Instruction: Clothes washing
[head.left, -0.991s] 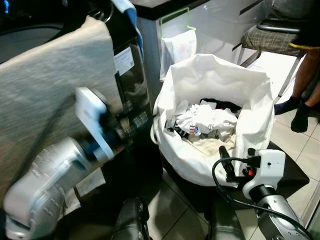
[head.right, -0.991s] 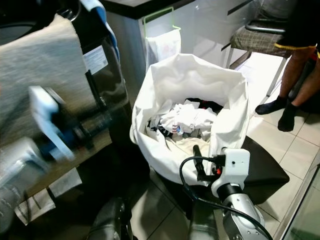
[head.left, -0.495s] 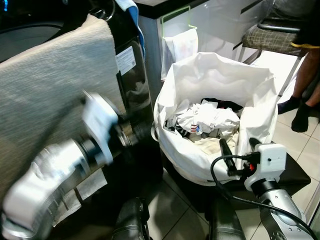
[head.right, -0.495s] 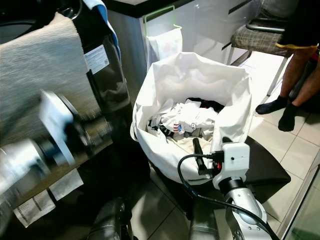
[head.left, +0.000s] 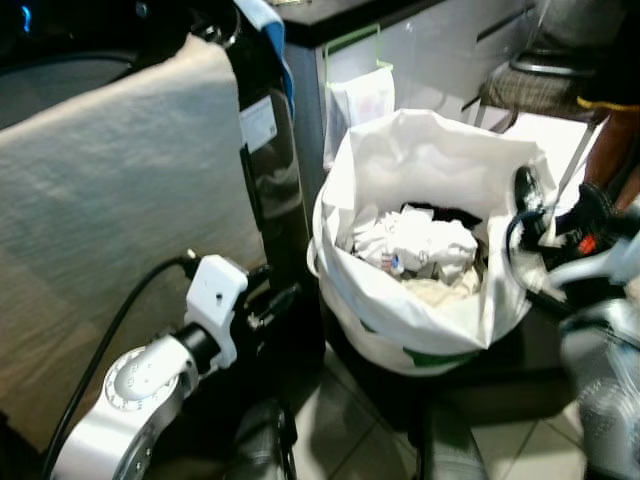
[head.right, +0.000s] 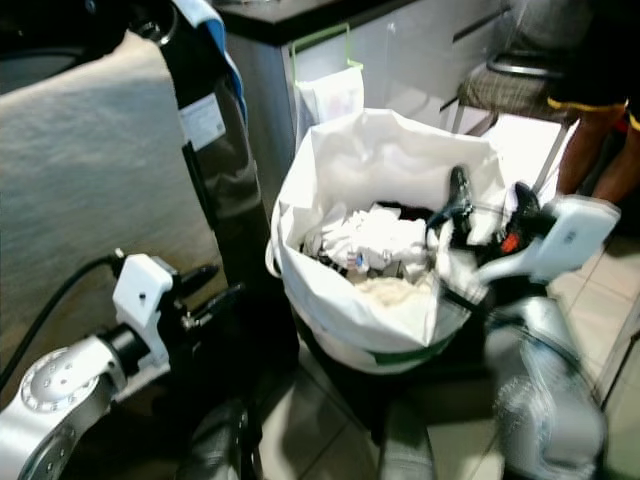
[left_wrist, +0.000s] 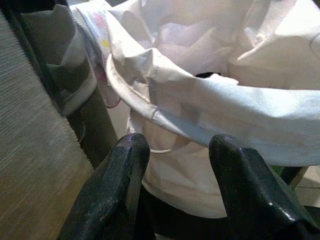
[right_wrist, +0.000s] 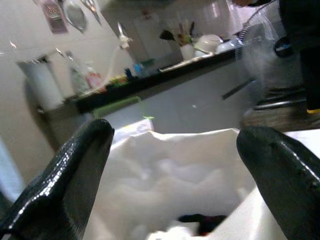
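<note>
Crumpled white and dark clothes (head.left: 420, 245) lie in the big white cloth laundry bag (head.left: 400, 310), which stands upright on a low black stool just beside the dark washing machine front (head.left: 270, 200), its mouth pointing up. Within the last second the right gripper (head.right: 490, 205) has risen from low beside the bag to its rim, fingers spread wide and empty, so I judge a grab comes next. The left gripper (left_wrist: 177, 185) has dropped low beside the bag, fingers apart, holding nothing.
</note>
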